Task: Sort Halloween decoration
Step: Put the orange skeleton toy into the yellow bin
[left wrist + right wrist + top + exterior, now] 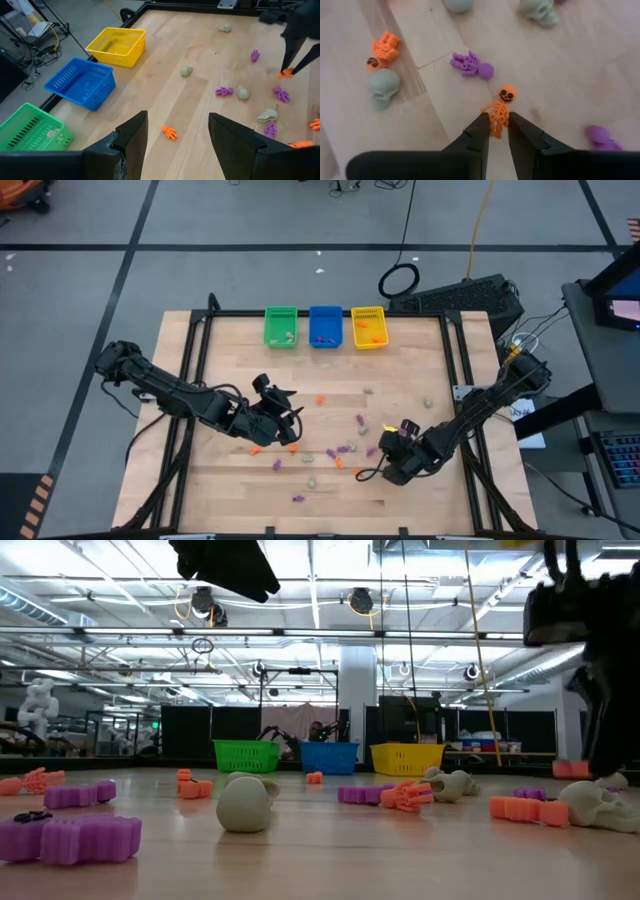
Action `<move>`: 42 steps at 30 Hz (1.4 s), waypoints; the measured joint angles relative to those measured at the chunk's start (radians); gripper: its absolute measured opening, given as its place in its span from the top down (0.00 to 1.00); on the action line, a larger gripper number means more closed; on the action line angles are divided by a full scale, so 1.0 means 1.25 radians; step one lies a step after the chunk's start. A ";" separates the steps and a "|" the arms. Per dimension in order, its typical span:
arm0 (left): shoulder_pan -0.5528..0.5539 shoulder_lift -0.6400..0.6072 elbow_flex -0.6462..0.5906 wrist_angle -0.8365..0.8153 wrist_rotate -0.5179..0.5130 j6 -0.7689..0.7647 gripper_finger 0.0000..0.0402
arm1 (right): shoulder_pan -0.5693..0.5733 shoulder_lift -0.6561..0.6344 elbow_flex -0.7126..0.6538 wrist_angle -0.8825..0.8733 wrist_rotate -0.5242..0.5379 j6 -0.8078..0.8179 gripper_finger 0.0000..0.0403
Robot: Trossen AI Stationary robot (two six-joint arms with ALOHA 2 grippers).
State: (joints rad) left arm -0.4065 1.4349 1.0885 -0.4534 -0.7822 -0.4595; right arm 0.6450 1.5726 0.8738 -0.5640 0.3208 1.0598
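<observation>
The Halloween decoration lies scattered over the wooden table [200, 480]: tiny orange, purple and pale skull-like trinkets [335, 452]. My right gripper [496, 131] is near the table's front right [385, 448], shut on a small orange skeleton [499, 111]. My left gripper [175, 135] hovers open above the table's left middle [290, 418], over a loose orange trinket [169, 132] lying on the wood. At the far edge stand a green bin [281, 326], a blue bin [325, 326] and a yellow bin [368, 327]. My right gripper pinches the orange skeleton's lower body [496, 120] between its two fingertips, coming steeply from above. The round head [507, 93] sticks out beyond the fingers. Whether the skeleton is clear of the wood I cannot tell.
Close around the held skeleton lie a purple figure [472, 65], pale skulls [383, 86] and an orange piece [385, 47]. The green bin holds a pale trinket [50, 133]; the yellow one holds orange pieces [366, 330]. A black frame [195, 380] borders the table.
</observation>
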 joint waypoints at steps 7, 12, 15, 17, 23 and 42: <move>0.000 0.000 0.000 0.002 0.000 -0.005 0.48 | 0.010 -0.088 0.001 0.007 0.064 -0.070 0.87; 0.000 0.000 0.000 0.009 -0.009 -0.004 0.48 | 0.009 -0.150 0.002 0.050 0.191 -0.206 0.87; -0.006 0.000 0.000 0.023 -0.011 0.001 0.48 | 0.009 -0.181 0.002 0.099 0.272 -0.317 0.87; -0.012 0.000 0.000 0.021 -0.013 0.002 0.48 | 0.009 -0.196 0.002 0.143 0.329 -0.409 0.87; -0.042 0.000 -0.001 0.023 -0.066 0.003 0.48 | -0.001 -0.210 0.002 0.283 0.460 -0.694 0.87; -0.065 -0.001 -0.131 0.307 -0.039 0.145 0.48 | -0.124 -0.109 0.002 0.392 0.475 -0.651 0.87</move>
State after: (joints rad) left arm -0.4877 1.4334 0.9249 -0.0694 -0.8308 -0.2784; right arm 0.4905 1.4365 0.8768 -0.0734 0.9150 0.2462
